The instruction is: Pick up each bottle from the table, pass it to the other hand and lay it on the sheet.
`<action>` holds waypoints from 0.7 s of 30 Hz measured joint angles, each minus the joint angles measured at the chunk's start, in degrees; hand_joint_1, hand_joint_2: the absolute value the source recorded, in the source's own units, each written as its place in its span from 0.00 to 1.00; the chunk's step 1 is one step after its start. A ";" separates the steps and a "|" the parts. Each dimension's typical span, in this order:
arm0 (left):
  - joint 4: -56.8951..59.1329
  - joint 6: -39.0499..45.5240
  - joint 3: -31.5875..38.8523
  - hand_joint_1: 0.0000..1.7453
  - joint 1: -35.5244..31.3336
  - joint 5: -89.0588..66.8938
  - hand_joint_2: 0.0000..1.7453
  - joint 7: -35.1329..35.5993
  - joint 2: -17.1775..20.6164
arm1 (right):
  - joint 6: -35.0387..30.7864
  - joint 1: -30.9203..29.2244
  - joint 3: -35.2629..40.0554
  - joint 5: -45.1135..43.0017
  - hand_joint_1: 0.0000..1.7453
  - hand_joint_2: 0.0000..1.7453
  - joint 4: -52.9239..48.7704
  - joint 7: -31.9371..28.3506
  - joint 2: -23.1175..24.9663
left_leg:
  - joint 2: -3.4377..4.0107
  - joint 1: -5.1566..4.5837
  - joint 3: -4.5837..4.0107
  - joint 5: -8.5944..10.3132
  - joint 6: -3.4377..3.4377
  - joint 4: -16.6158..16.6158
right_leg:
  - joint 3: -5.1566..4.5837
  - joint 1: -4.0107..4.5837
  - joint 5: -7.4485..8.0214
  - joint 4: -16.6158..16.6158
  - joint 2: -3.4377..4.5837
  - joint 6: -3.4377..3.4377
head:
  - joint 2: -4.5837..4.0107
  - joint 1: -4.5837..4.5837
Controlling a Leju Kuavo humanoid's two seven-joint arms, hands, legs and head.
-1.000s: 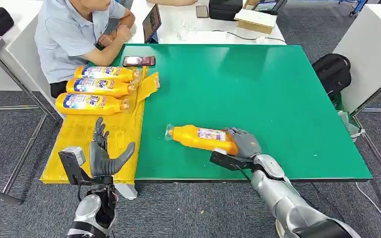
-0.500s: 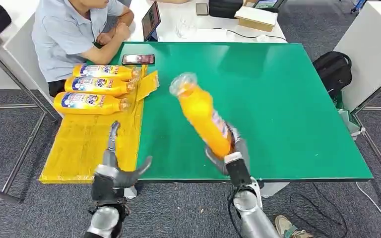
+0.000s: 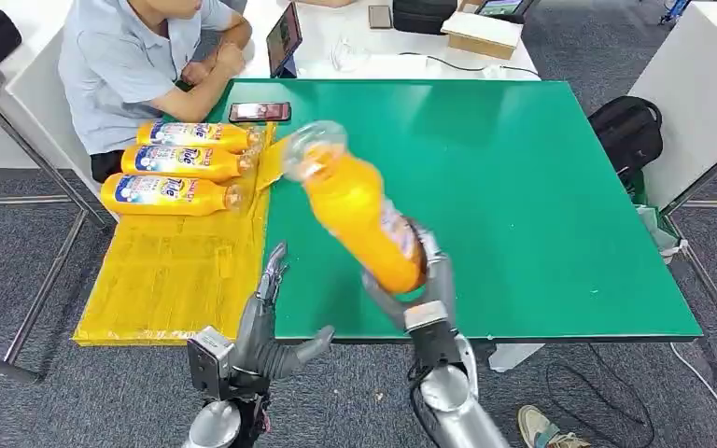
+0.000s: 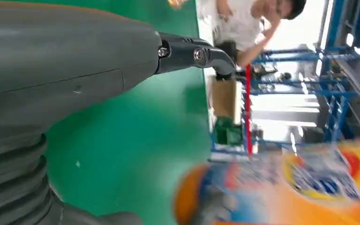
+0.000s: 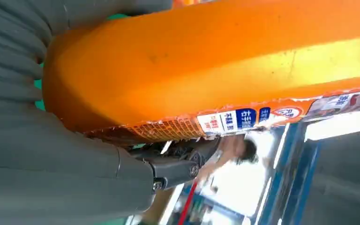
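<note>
My right hand (image 3: 420,294) grips the base of an orange bottle (image 3: 355,205) and holds it above the green table (image 3: 523,187), its clear cap tilted up and to the left. In the right wrist view the orange bottle (image 5: 215,65) lies across my grey hand (image 5: 51,154). My left hand (image 3: 266,331) is open near the table's front edge, fingers spread upward, a short way left of the bottle's base. The left wrist view shows the labelled bottle (image 4: 286,187) blurred, close beyond my thumb (image 4: 192,54). Three orange bottles (image 3: 182,168) lie side by side on the yellow sheet (image 3: 168,271).
A person (image 3: 140,65) sits at the table's far left corner, arms folded. A phone (image 3: 260,112) lies on the table near them. A tablet (image 3: 285,39) and boxes stand on the white table behind. A black backpack (image 3: 627,135) sits on the floor at the right.
My right hand has lifted the bottle off the table and tilted it more upright. My left hand has moved right, closer to the bottle.
</note>
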 measured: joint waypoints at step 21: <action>-2.91 -7.58 -0.79 1.00 -0.29 14.72 1.00 3.54 -0.59 | -8.06 -4.49 24.58 -0.70 0.00 1.00 10.00 0.52 -2.58 | 0.05 -0.01 -0.03 0.00 0.00 0.00 | -0.07 -0.01 0.00 -0.01 0.01 -0.01 | 0.00 0.02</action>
